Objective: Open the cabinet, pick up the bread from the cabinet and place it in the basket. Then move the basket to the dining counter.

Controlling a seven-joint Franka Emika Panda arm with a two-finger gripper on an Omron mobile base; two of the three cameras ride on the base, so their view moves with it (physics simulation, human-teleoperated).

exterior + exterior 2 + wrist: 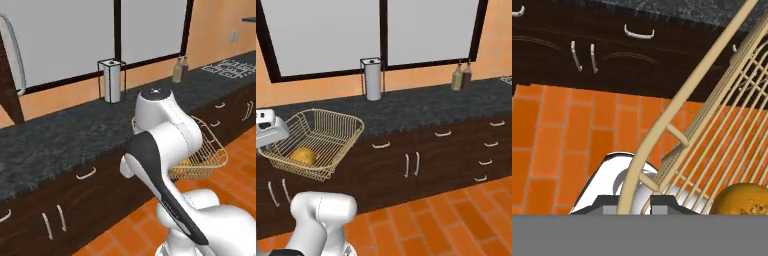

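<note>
Basket [331, 132] (bread [303, 155] inside) hangs by its rim from the hand [639, 202].

The bread [303, 156] lies in the basket [336, 145], in front of the counter [421, 112].

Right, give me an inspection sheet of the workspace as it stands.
Surface: black veined counter over dark drawers; orange tiled floor in front.
Job's things: basket held up off the counter, over the floor; bread lying inside it.
Clutter: paper towel holder and two bottles at the back of the counter.
Grippers: tool shut on the basket rim.
Cables: nothing seen.
Surroundings: large dark-framed window, orange wall, a dark cabinet door with a silver handle at the left edge.
</note>
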